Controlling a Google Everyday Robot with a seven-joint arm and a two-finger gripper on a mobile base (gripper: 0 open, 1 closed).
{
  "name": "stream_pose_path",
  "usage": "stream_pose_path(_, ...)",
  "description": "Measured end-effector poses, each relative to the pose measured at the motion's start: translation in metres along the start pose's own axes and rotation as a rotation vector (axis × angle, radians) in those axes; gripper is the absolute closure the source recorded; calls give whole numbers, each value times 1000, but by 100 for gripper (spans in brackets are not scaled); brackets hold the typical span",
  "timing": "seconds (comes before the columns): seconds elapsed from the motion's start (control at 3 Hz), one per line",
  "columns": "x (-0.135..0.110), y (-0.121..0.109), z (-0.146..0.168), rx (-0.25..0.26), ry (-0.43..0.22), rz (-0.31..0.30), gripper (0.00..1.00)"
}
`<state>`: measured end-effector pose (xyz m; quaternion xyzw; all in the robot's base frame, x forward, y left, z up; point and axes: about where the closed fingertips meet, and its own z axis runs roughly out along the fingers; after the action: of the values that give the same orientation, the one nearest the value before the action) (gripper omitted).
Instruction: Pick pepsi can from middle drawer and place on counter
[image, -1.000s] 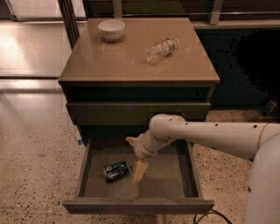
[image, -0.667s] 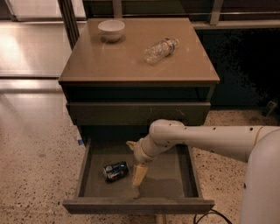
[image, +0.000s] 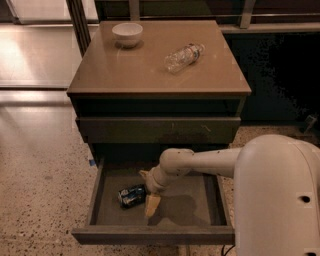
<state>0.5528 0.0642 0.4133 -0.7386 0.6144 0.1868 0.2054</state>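
In the lower centre of the frame, your pincer (image: 148, 190) reaches down into the open middle drawer (image: 150, 234). Its two pale fingers are apart and hold nothing, likely spread to take the pepsi can (image: 132, 196), which lies on its side on the drawer floor just left of them. Above, the tan worktop (image: 135, 70), where the can should go, carries a white bowl (image: 127, 34) and a clear bottle (image: 184, 56).
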Motion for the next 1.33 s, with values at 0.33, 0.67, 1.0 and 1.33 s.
stream_pose_path(0.33, 0, 0, 0, 0, 0, 0, 0)
stream_pose_path(0.67, -6, -21, 26, -11, -33, -60, 0)
stream_pose_path(1.0, -12, -41, 43, -19, -62, -109, 0)
stream_pose_path(1.33, -20, -46, 66, -95, -98, -147, 0)
